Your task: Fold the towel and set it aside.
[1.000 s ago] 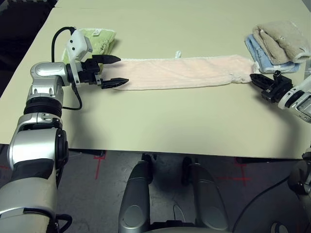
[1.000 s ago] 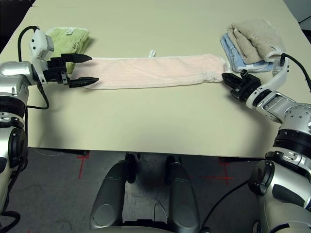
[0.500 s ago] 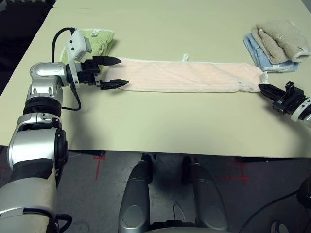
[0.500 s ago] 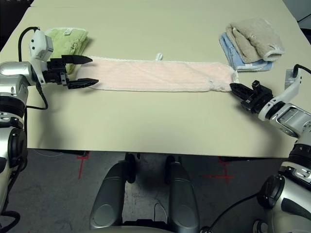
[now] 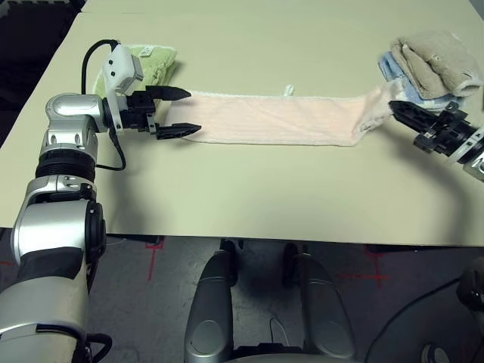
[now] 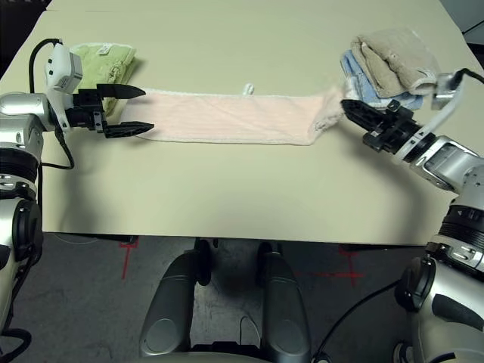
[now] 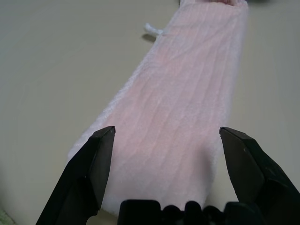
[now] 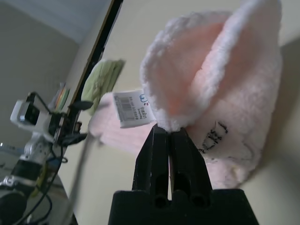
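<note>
**Pink towel pinched at one end**

The right gripper [image 6: 349,108] is clamped on the towel [image 5: 272,117], lifting its end off the table [image 5: 249,197]. The left gripper [image 5: 181,111] gapes wide at the other end. Beyond lie green [image 5: 155,62], beige [image 5: 439,62] and blue [image 6: 355,76] folded towels.

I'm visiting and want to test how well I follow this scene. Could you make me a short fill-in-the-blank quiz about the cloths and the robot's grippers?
1. The right gripper is shut on one end of the long pale ____ terry towel.
2. The left gripper sits at the towel's other end with its jaws ____.
3. The folded light green towel lies behind the ____ gripper.
4. The folded beige towel rests on top of a folded ____ towel.

Missing words: pink; open; left; blue
</note>
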Controlling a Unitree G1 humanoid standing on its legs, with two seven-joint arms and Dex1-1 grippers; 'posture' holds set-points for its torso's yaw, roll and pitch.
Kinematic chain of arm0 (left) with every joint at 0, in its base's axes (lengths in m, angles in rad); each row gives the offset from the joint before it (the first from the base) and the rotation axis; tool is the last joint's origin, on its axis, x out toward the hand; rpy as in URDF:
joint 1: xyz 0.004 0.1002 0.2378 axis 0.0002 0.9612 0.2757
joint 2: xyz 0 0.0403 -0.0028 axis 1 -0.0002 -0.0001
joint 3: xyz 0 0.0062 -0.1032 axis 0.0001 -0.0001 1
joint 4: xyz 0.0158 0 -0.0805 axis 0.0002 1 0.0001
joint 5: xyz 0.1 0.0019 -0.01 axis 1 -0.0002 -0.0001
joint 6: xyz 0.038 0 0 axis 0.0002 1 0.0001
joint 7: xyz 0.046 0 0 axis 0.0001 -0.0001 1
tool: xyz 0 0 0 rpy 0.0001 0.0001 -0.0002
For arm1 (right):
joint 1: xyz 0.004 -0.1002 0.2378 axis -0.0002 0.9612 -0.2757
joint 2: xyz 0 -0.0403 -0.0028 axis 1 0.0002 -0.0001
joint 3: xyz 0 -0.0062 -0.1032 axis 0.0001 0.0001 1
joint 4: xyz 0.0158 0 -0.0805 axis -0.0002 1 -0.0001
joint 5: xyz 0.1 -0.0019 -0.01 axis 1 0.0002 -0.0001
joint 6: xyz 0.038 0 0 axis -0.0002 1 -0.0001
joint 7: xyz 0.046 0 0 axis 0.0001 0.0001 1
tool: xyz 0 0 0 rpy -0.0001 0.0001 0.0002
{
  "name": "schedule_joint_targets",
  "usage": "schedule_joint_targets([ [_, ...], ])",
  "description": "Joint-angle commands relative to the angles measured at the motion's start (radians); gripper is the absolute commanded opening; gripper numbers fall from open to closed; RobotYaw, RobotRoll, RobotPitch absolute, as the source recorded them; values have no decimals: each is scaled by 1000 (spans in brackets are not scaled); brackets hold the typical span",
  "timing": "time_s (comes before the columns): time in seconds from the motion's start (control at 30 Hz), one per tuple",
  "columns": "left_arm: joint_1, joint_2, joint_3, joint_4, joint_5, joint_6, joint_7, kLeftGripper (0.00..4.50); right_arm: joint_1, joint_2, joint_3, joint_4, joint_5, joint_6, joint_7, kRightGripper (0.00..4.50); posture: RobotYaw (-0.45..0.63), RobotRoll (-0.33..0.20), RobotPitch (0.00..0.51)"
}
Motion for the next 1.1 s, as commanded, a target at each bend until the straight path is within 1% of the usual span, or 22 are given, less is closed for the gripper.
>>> schedule_joint_targets([
  [0.03,19,4,6,-23,-11,11,-7,4500,3,-5,54,-52,-12,6,20,37,12,0,305],
  [0.27,25,0,6,-36,-10,24,-6,4500,-39,94,116,-89,-23,7,-54,37,15,0,304],
  [0.47,28,1,8,-45,-11,30,-4,4500,-65,156,195,-84,-71,-16,-83,37,26,0,304],
  [0.63,36,6,10,-58,-13,37,-6,4500,-78,172,250,-67,-124,-35,-81,37,34,0,305],
  [0.8,40,8,12,-65,-11,43,-4,4500,-85,194,277,-51,-166,-48,-95,37,37,0,304],
  [1.0,42,11,12,-66,-10,44,-4,4500,-82,192,311,-64,-199,-49,-59,37,37,0,303],
  [1.1,44,11,12,-66,-9,44,-4,4500,-87,195,326,-72,-205,-52,-41,821,35,0,302],
])
